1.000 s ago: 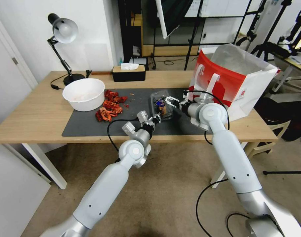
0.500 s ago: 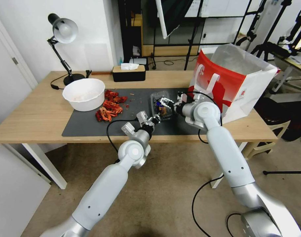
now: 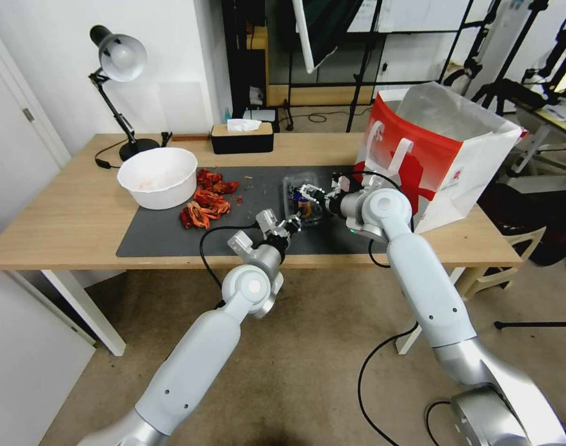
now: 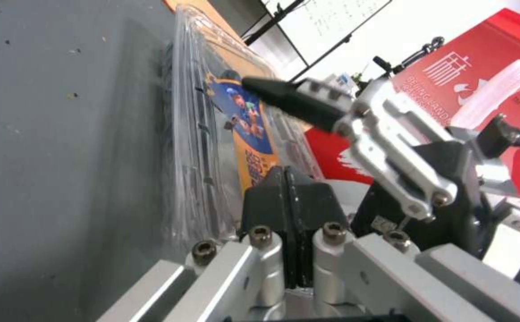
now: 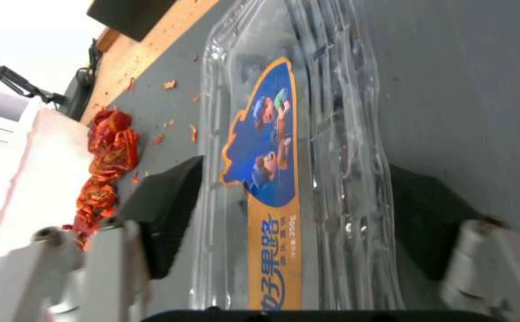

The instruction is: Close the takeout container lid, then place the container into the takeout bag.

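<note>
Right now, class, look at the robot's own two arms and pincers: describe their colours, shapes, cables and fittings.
Both arms are smooth pale grey-white tubes with shiny silver round joints and black cables looping beside them. The left pincer has flat black pads on silver metal links fixed with hex bolts. The right pincer has the same silver linkage and broad black pads.

Head camera overhead; both wrist cameras close on takeout container (image 5: pixel 284 147).
</note>
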You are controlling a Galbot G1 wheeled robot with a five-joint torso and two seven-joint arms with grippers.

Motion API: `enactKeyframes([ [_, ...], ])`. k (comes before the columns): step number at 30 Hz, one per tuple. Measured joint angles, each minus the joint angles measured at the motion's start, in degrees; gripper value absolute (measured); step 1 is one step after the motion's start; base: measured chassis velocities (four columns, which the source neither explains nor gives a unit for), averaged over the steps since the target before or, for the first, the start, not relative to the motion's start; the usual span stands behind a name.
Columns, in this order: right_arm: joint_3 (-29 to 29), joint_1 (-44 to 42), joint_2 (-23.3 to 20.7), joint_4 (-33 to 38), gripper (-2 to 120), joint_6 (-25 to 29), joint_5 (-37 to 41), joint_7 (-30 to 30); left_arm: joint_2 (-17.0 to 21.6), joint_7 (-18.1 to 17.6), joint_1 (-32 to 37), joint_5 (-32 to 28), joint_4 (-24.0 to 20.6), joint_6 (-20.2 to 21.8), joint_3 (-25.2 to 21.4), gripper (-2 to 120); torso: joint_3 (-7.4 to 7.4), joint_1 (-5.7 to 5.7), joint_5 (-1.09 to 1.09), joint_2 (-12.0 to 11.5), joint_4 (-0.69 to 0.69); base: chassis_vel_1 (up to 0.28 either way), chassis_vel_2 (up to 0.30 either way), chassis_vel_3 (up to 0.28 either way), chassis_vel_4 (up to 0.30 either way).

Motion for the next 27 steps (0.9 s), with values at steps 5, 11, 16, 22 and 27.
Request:
enactKeyframes([
  [5,0.2,-0.2,-0.1,-0.1,50,0.0,0.1,0.1,0.1,0.0,0.0,-0.1,-0.1,-0.1,-0.1,0,0.0,0.0,0.0,0.0,0.0,0.0,0.0,0.0,0.0],
  [11,0.2,-0.2,0.0,-0.2,30,0.0,0.2,0.6,0.2,0.2,0.1,-0.1,-0.1,-0.2,-0.7,0,0.0,0.0,0.0,0.0,0.0,0.0,0.0,0.0,0.0],
  [16,0.3,-0.2,0.1,-0.4,10,0.1,0.4,0.7,0.7,0.6,1.0,-0.2,-0.7,-0.6,-1.5,0,0.0,0.0,0.0,0.0,0.0,0.0,0.0,0.0,0.0],
  [22,0.7,-0.3,0.1,-0.6,0,0.1,0.3,0.0,2.1,1.0,2.7,-0.4,-3.0,-1.1,-2.6,0,0.0,0.0,-0.01,0.0,0.0,0.0,0.0,0.0,0.0],
  [27,1.0,-0.5,-0.1,0.2,0,0.1,0.2,-1.1,3.9,1.5,4.8,1.5,-6.3,-1.7,-5.0,0,0.0,0.0,0.0,0.0,0.0,0.0,0.0,0.0,0.0],
])
